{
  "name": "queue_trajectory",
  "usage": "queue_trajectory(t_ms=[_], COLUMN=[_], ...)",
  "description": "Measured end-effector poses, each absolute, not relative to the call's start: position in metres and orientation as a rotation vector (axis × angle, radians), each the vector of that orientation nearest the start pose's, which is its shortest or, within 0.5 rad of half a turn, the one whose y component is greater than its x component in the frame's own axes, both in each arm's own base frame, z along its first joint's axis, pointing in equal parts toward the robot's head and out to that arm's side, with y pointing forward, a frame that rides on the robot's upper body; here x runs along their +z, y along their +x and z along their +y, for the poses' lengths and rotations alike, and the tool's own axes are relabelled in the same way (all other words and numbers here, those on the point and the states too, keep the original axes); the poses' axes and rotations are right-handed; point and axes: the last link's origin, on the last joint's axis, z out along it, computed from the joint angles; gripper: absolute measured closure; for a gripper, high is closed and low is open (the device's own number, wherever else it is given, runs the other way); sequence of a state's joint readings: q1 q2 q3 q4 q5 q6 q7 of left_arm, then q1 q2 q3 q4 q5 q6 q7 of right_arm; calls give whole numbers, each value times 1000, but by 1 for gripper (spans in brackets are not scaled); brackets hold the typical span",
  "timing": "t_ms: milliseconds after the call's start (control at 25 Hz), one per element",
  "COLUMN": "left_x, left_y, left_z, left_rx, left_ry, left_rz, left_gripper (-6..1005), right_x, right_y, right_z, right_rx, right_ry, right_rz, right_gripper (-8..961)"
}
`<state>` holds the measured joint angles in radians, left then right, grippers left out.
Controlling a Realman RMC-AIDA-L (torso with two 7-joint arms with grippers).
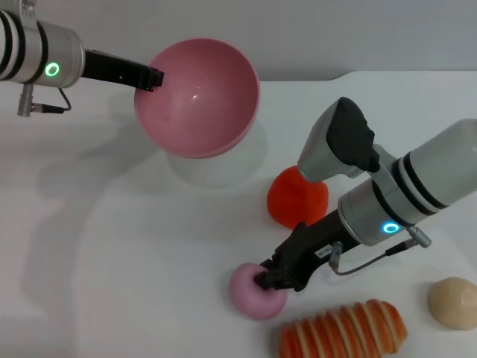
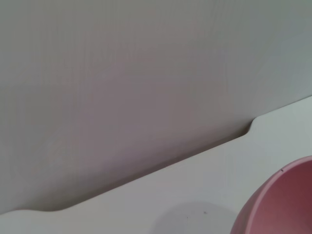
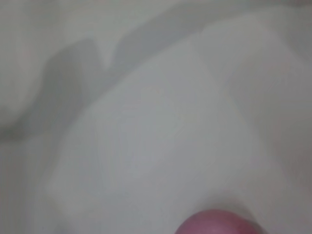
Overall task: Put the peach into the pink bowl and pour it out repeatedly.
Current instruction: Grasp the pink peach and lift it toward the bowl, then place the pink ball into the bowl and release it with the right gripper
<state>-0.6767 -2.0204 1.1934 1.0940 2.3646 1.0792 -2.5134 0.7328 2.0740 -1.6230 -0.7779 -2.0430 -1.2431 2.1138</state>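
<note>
The pink bowl hangs above the table at the back, tilted with its empty inside facing me; its rim also shows in the left wrist view. My left gripper is shut on the bowl's left rim. The peach lies on the white table near the front centre, and its top shows in the right wrist view. My right gripper reaches down from the right and is closing on the peach's right side.
An orange-red fruit sits just behind the right arm. A striped bread loaf lies at the front edge, right of the peach. A beige ball rests at the far right.
</note>
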Motion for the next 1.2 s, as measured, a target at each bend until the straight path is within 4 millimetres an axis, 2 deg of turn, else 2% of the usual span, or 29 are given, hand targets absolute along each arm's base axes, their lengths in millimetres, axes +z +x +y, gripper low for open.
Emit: queue_trajectory(t_ms=[280,480,680,1000,1120,1200], left_x=[32,28,21,16,14,12], left_y=[-186,-188,-188,-189,-187,-186], left_z=[433,430,422,413,411,410], left_rx=[-103,-68,10,93,104,107], left_ry=[-2322,-2337,-2383,-2437,-2453,-2463], left_rz=[-1003,-1013,-1023,-1042,-1043,-1044], left_gripper=[953,953,953,953,953,953], right_x=[-101,-82,-44,26,42,45], right_y=[178,164,140,92,83,82], right_z=[339,336,337,331,333,337], right_rx=[-191,-94,64,376,432,454], right_ry=[-3058,-3083,-3118,-3132,-3081,-3053], right_rz=[718,656,565,279,223,226], right_gripper=[862,900,922,919,918,917])
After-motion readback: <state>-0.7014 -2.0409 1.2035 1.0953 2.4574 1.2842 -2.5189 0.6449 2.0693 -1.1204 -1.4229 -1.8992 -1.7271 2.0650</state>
